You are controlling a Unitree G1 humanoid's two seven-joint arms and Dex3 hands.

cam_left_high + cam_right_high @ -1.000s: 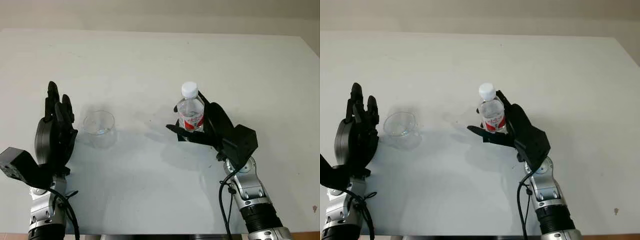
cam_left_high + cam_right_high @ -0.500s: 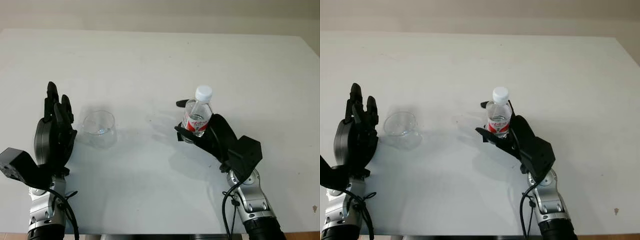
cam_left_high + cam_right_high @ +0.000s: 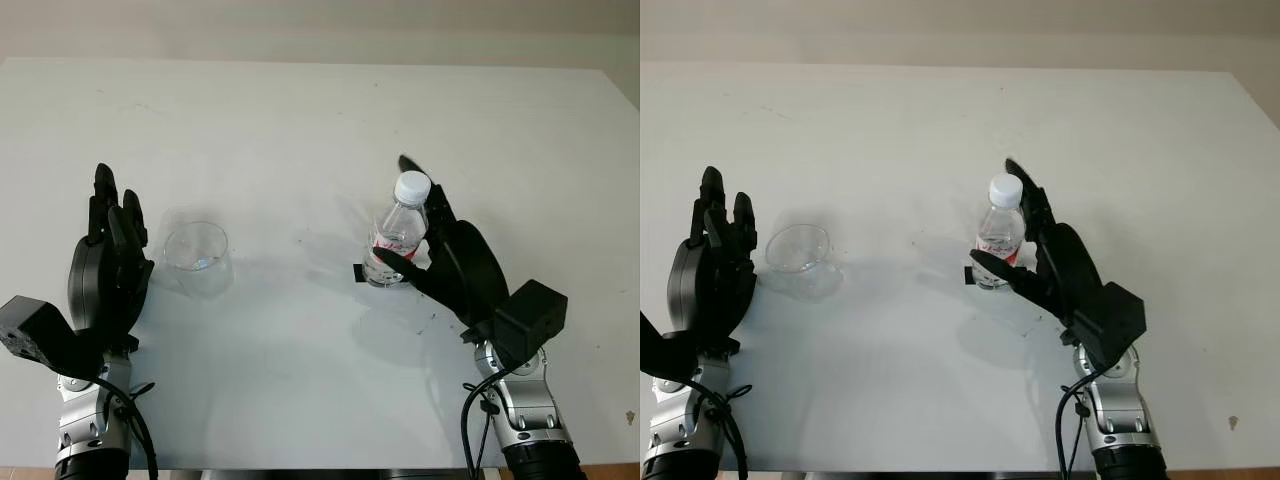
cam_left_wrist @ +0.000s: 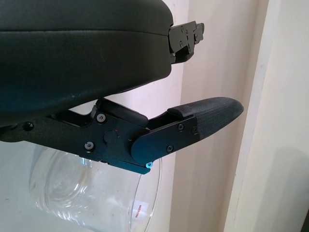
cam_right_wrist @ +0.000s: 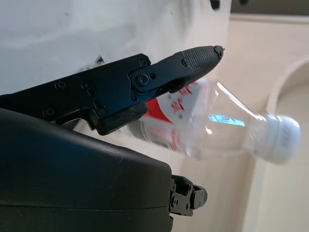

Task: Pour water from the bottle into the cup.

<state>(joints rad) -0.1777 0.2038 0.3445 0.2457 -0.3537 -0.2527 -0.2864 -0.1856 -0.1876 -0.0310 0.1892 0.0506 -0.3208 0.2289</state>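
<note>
A clear plastic bottle [image 3: 397, 240] with a white cap and red label stands on the white table [image 3: 300, 120], right of centre, leaning slightly. My right hand [image 3: 425, 235] is open around it. Its long fingers [image 3: 415, 178] point forward and to the left along the bottle's right side, and the thumb [image 5: 169, 72] lies across the label on the front. A clear empty-looking cup [image 3: 198, 250] stands at the left. My left hand [image 3: 112, 240] is open and upright just left of the cup [image 4: 91, 193], not touching it.
The table's far edge meets a pale wall at the top. A bare stretch of table separates the cup from the bottle. Black cables hang along both forearms near the front edge.
My right hand carried the bottle a little to the right and its fingers have straightened from around it. The left hand and the cup have not moved.
</note>
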